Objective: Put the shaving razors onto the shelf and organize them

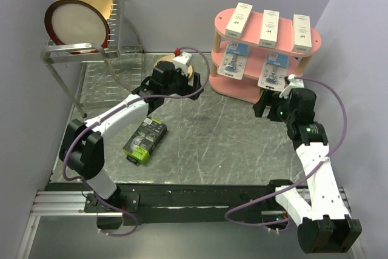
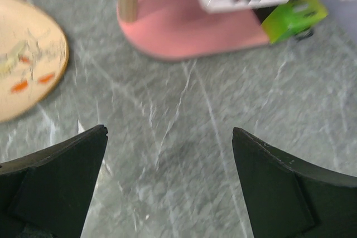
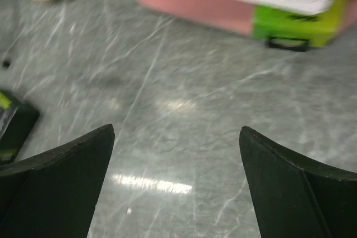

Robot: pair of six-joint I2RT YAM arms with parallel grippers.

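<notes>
Marble table (image 1: pixel 230 144). Pink shelf (image 1: pixel 239 91) far right: three white boxes (image 1: pixel 268 28) on top tier, two blister cards (image 1: pixel 230 62) on middle. Black-green box (image 1: pixel 144 141) flat on table left, long axis near-left to far-right. Only wrist views show second green box (image 3: pixel 295 19) at shelf's bottom board; overhead hides it. Left gripper (image 2: pixel 170 137), right gripper (image 3: pixel 177 135): jaws wide apart, empty.
</notes>
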